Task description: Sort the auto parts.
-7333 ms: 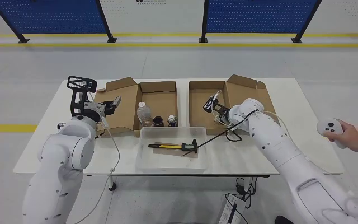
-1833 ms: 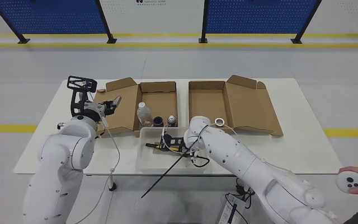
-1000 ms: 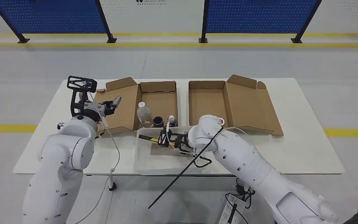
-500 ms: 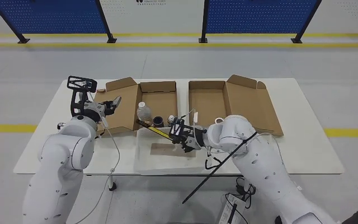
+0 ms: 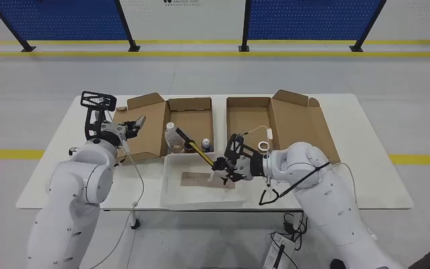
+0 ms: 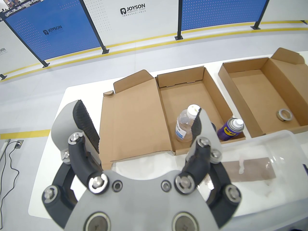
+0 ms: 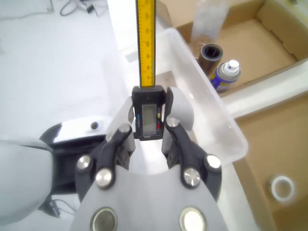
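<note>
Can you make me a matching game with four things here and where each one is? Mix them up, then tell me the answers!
Things:
1. digital caliper
2. clear bottle
3. metal ring
4. left gripper

Places or states:
A. standing by the spray can in one cardboard box
B. open, holding nothing
C. lying in the other cardboard box
D. clamped in the right gripper

Pairs: 1-D, 2-A, 3-C, 4-B.

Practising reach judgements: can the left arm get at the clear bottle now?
Probably yes: the left gripper is open and empty, the bottle stands uncovered in its open box, though the caliper ends nearby.
</note>
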